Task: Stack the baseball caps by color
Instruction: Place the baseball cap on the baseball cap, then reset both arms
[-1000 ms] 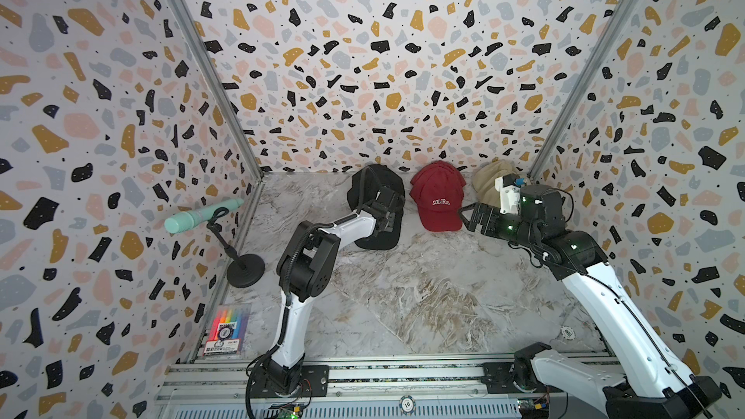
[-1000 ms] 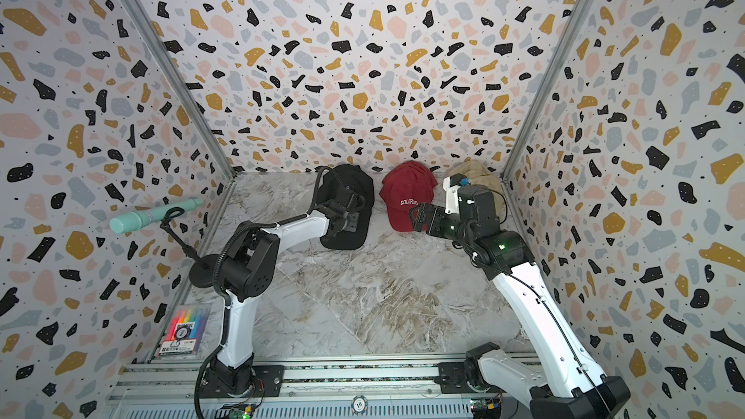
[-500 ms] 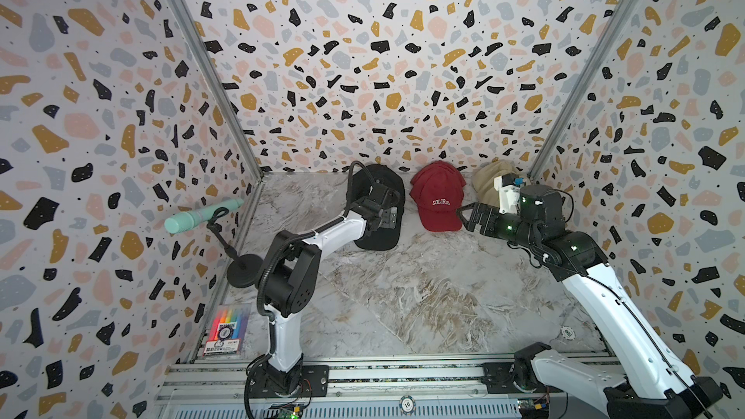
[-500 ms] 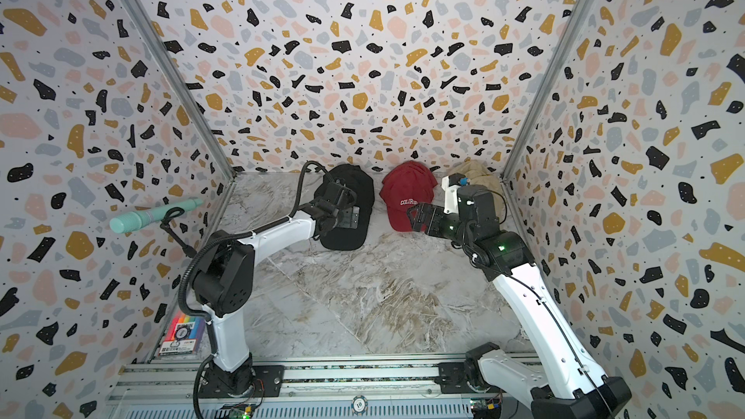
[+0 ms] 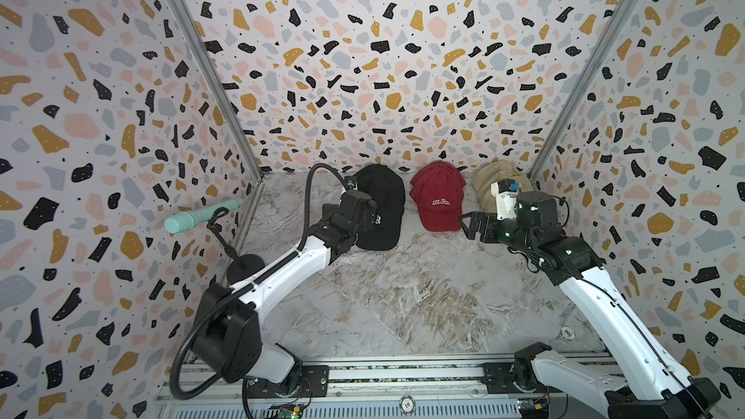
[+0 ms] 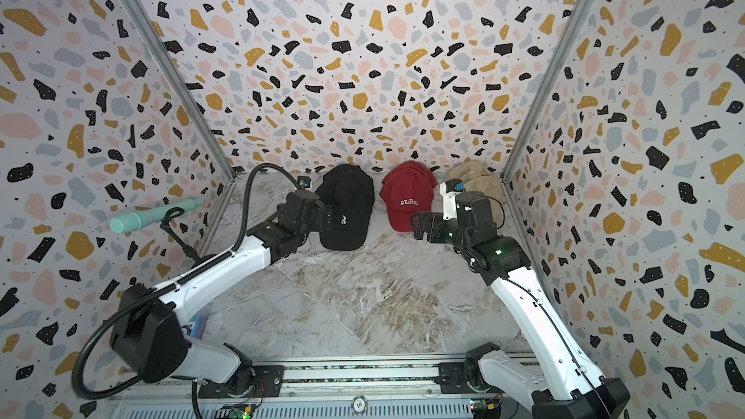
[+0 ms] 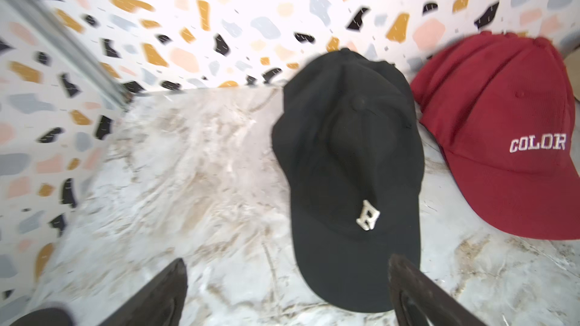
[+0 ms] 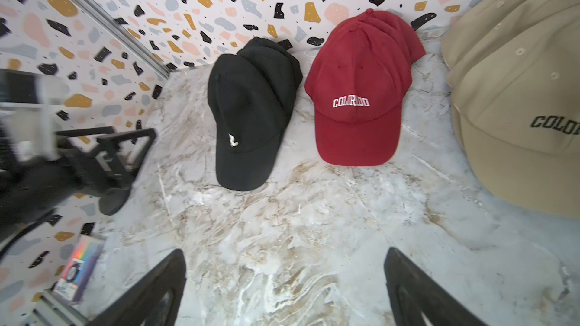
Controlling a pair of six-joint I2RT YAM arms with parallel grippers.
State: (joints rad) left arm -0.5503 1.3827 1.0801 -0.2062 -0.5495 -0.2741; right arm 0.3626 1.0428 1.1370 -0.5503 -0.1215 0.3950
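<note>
Three piles of baseball caps lie along the back wall in both top views. The black caps (image 5: 383, 203) (image 6: 348, 203) are on the left, the dark red caps (image 5: 437, 199) (image 6: 407, 195) in the middle, and the tan caps (image 5: 490, 179) (image 6: 475, 177) in the right corner. My left gripper (image 5: 371, 215) (image 7: 285, 265) is open beside the black caps (image 7: 345, 152), and its jaws hang empty high above the table. My right gripper (image 5: 467, 223) (image 8: 284, 252) hangs open and empty over bare table in front of the red caps (image 8: 357, 89) and tan caps (image 8: 518, 89).
A teal microphone (image 5: 201, 217) on a black stand (image 5: 244, 268) stands by the left wall. A box of markers (image 8: 78, 265) lies near the front left. A small chip (image 5: 567, 332) lies on the table near the right arm's base. A metal rail (image 5: 403, 376) runs along the front edge.
My left gripper has opened and let go of the black cap, and the left arm's elbow has swung down to the left. The right arm has not moved.
</note>
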